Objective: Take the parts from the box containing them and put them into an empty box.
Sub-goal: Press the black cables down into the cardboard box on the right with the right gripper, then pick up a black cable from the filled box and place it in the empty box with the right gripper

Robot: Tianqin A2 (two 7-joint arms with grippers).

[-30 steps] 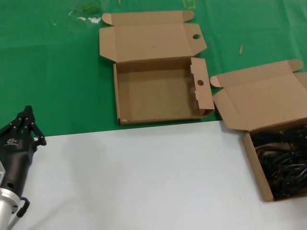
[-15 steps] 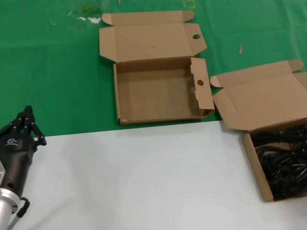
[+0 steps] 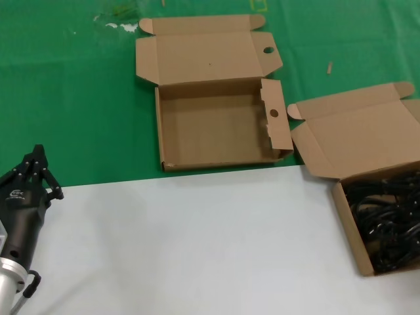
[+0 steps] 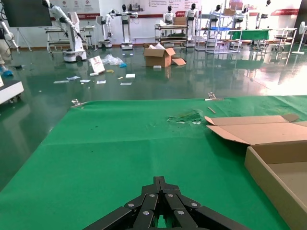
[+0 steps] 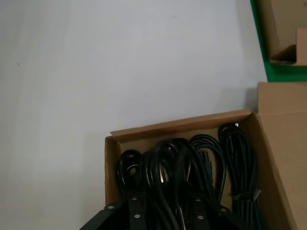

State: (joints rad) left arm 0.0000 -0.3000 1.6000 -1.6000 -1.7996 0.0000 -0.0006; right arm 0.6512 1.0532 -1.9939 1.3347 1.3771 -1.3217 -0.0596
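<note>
The box holding the cables [image 3: 351,216] runs off the head view's right edge, so its far side and part of its raised lid [image 3: 357,131] are cut off. The black cables [image 5: 192,177] tangle together — how many hanks lie there cannot be told. In the right wrist view the right gripper [image 5: 165,215] shows only as dark finger bases at the frame's edge — its tips are out of sight.
</note>
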